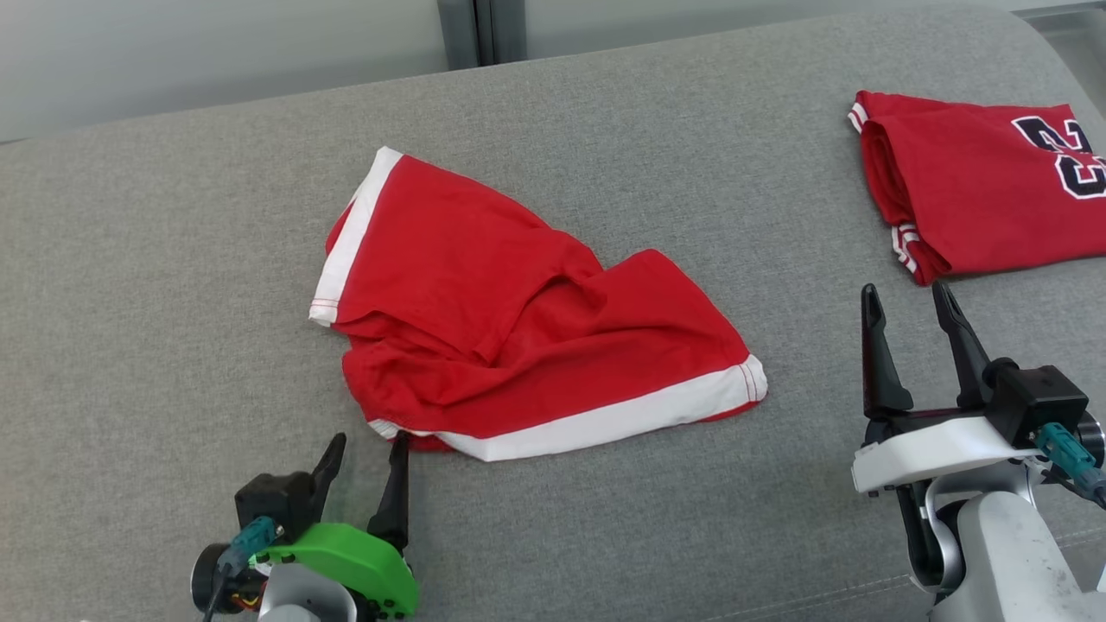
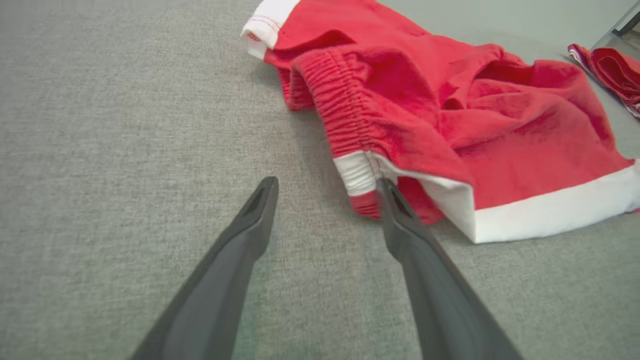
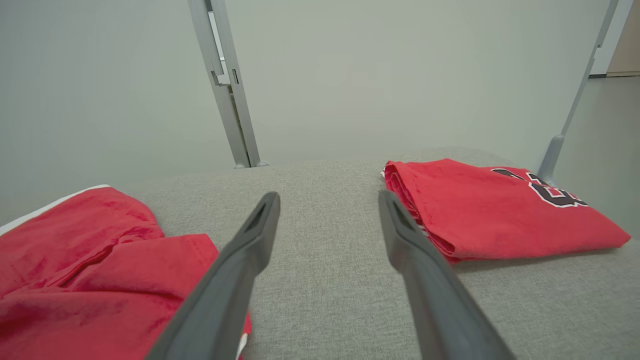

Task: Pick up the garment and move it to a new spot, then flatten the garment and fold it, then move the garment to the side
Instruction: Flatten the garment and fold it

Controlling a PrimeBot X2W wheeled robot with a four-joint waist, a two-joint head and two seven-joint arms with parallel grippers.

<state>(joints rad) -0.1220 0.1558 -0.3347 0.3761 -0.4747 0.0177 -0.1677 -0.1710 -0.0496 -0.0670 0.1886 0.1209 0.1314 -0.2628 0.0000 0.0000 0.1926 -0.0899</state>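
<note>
beside the red shorts (image 1: pixel 518 337), left hand (image 1: pixel 369 441) spread wide, empty; right hand (image 1: pixel 905 292) likewise

Left gripper (image 1: pixel 369 442) sits at the lower left of the head view, fingers pointing up, jaws spread wide, nothing between them. Green wrist cover (image 1: pixel 346 557) sits behind it, with a teal plug (image 1: pixel 251 537) on its left. Right gripper (image 1: pixel 905 294) is at the lower right, higher in that view than the left, fingers up and leaning slightly left, jaws wide, empty. White wrist cover (image 1: pixel 937 449) is behind it, pale forearm (image 1: pixel 1011 553) below. In both wrist views the dark fingers (image 2: pixel 225 270) (image 3: pixel 225 280) stand well apart.
</note>
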